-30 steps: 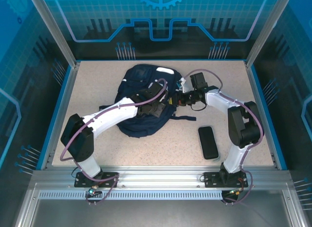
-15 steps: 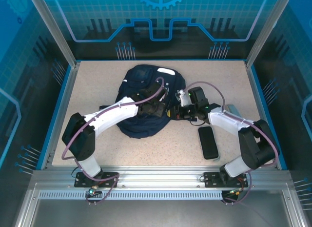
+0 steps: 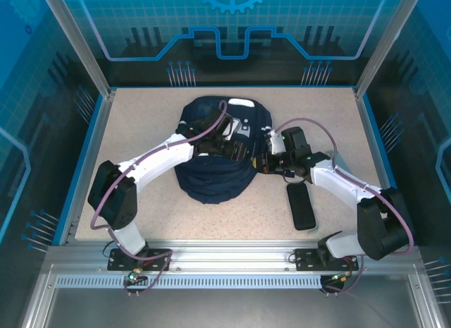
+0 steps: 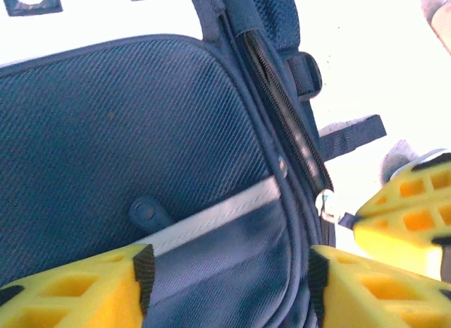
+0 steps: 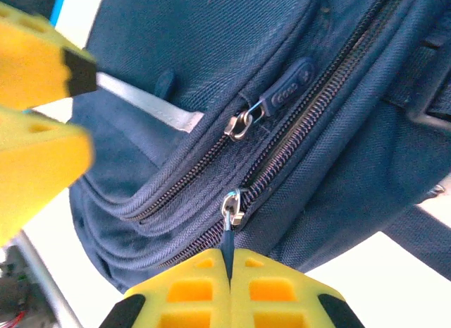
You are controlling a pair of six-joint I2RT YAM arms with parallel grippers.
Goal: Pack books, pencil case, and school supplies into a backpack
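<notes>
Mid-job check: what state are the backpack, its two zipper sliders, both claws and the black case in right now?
backpack: lying on the table, front pocket up.
lower zipper slider: its pull tab pinched by the right claw.
upper zipper slider: free, nothing touching it.
left claw: open, above the front pocket.
right claw: shut on the pull tab.
black case: flat on the table, outside the backpack.

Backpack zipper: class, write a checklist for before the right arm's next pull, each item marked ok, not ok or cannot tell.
1. Right tool shut on zipper pull: ok.
2. Left tool gripping the backpack: not ok, fingers apart.
3. Zipper open enough for packing: cannot tell.
4. Black case packed: not ok, lies on the table.
</notes>
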